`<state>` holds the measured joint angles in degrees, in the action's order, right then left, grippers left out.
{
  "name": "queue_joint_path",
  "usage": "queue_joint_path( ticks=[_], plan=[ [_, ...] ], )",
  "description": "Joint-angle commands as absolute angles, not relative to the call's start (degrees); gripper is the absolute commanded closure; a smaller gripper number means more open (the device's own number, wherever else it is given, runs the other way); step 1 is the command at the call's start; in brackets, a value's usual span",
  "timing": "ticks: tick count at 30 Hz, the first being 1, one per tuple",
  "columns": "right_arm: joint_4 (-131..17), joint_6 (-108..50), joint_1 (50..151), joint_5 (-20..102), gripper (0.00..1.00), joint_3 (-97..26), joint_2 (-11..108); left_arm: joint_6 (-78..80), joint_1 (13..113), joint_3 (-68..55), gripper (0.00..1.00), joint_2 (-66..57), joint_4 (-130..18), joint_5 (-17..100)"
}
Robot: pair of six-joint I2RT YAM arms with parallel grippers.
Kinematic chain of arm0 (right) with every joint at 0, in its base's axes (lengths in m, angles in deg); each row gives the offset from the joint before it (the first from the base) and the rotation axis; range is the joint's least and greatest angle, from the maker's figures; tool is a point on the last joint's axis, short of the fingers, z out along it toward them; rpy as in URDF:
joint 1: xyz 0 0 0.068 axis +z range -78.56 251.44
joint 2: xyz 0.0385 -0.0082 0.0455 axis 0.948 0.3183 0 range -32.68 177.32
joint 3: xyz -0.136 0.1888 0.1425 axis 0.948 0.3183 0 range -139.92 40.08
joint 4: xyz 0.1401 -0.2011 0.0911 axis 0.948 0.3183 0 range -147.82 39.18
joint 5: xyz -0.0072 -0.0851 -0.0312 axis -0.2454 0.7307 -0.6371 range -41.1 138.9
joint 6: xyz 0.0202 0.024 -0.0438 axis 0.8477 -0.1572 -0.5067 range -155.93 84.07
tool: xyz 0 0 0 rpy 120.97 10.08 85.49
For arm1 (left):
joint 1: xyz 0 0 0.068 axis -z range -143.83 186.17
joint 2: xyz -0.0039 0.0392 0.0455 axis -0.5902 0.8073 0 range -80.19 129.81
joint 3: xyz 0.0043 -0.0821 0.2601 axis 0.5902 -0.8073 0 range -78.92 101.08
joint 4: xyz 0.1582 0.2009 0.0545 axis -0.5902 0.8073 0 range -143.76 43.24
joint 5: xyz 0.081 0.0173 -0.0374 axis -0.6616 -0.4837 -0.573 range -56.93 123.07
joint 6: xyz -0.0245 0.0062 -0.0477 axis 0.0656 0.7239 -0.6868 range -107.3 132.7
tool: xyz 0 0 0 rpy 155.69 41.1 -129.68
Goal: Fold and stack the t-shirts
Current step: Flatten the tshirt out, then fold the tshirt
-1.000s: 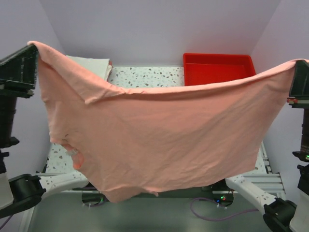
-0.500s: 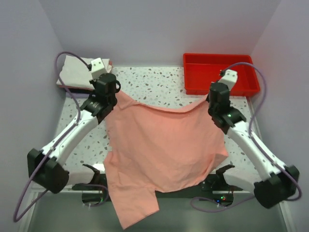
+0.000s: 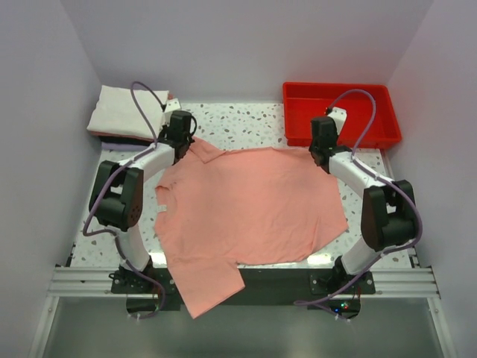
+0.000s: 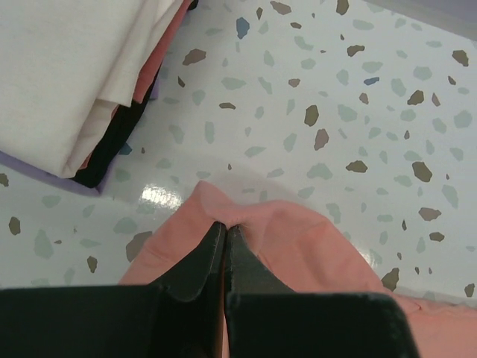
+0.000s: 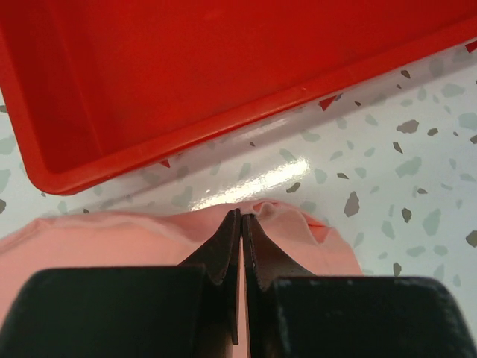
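A salmon-pink t-shirt lies spread on the speckled table, its near part hanging over the front edge. My left gripper is shut on the shirt's far left corner, low at the table. My right gripper is shut on the far right corner, also low at the table. A stack of folded t-shirts, cream on top, sits at the far left; in the left wrist view black, pink and lavender layers show under the cream one.
A red plastic tray stands at the far right, just beyond my right gripper, and fills the top of the right wrist view. Pale lavender-grey walls close in the table on the left, right and back.
Both arms came down from holding the shirt high and stretched, and moved toward the back. The shirt now lies flat on the table with its far edge near the back.
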<state>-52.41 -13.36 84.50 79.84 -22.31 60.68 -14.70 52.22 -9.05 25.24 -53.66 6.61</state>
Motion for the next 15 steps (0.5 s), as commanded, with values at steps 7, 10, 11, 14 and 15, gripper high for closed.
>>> queue_joint_path(
  ticks=[7,10,11,14,15],
  plan=[
    [-54.6,-12.7,83.3,78.7,1.0,-25.0,61.1,-17.0,51.6,-10.6,1.0,20.5,-57.5,9.1],
    [-53.8,-13.0,83.3,78.6,1.0,-24.3,59.7,-18.1,51.6,-13.9,1.0,17.0,-57.5,9.5],
    [-53.5,-13.2,83.3,78.6,1.0,-24.1,59.3,-18.2,51.6,-14.7,1.0,15.3,-57.2,9.5],
    [-51.9,-13.8,83.1,78.9,1.0,-23.7,57.8,-20.1,51.6,-16.6,1.0,11.9,-54.3,9.3],
    [-51.3,-13.9,83.1,79.0,1.0,-23.8,57.5,-21.3,51.6,-16.9,1.0,11.1,-51.6,9.9]
  ],
)
